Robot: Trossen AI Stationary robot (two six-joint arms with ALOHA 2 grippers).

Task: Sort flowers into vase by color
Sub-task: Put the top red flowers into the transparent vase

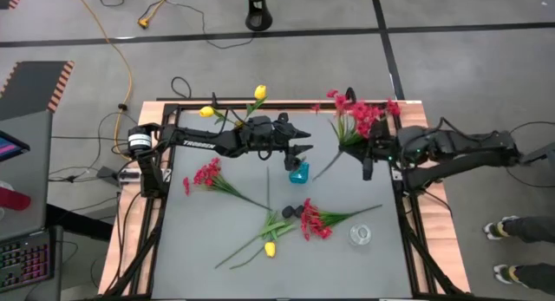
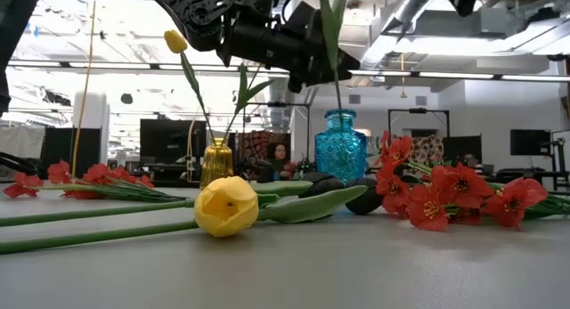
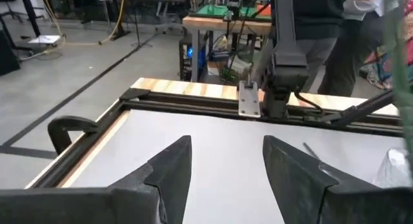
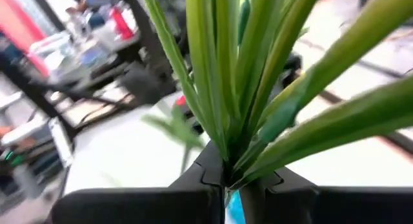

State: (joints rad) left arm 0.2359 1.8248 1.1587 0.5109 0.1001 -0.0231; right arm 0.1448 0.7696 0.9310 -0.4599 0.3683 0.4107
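The right gripper [image 4: 226, 179] is clamped low on a red spray's [image 1: 360, 114] thin, springy stems, blossoms above it. The left gripper [image 3: 226, 159], spread and empty, hovers above the blue vase [image 1: 299, 172].

The counter [image 1: 217, 275] had a smooth, matt grey top edged by a black metal frame [image 1: 408, 223] over pale bare wood [image 3: 213, 90]. The blue vase [image 2: 340, 149] was glossy faceted glass, the amber vase [image 2: 216, 162] glossy and see-through too, and a clear glass vase [image 1: 361, 235] lay on the grey. The yellow tulip [image 2: 226, 206] looked like soft matt foam, the red blossoms [image 2: 445, 195] like thin cloth, and the left claw [image 3: 226, 169] like matt black plastic.
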